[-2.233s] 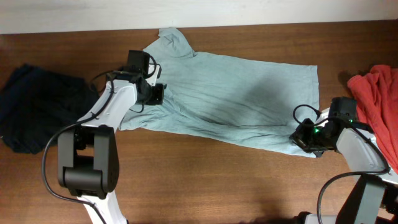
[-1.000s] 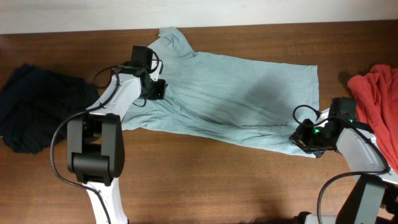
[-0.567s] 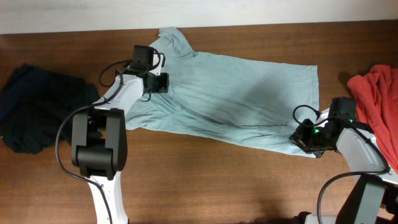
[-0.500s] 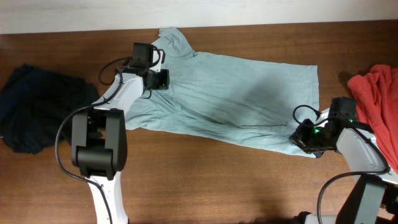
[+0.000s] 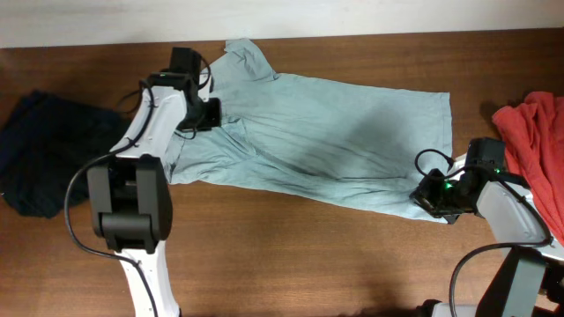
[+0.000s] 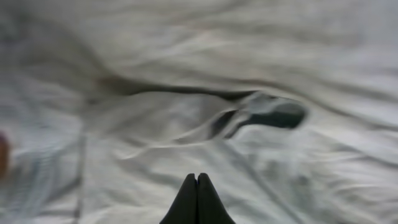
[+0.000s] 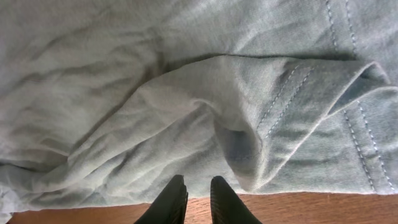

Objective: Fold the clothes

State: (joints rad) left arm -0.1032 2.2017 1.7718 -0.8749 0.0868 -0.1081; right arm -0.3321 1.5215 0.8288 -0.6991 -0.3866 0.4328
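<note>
The clothes are three garments. A pale grey-blue T-shirt [image 5: 335, 141] lies spread across the table's middle, its sleeve at the back left. My left gripper [image 5: 210, 113] hovers over the shirt's left shoulder area. In the left wrist view it [image 6: 197, 178] is shut, tips together above blurred, wrinkled cloth [image 6: 186, 93], with nothing seen between them. My right gripper [image 5: 430, 195] sits at the shirt's front right corner. In the right wrist view its [image 7: 198, 180] jaws stand a narrow gap apart over the hem [image 7: 186, 93], with bare wood showing between them.
A navy garment [image 5: 53, 158] lies crumpled at the left edge. A red garment [image 5: 533, 145] lies at the right edge, just behind my right arm. The wooden table [image 5: 291, 255] shows in front of the shirt. A pale wall runs along the back.
My left gripper slid up the shirt's left side toward the sleeve, then shifted a little left, opening and closing again on the way. The right arm and the shirt's right corner have not moved.
</note>
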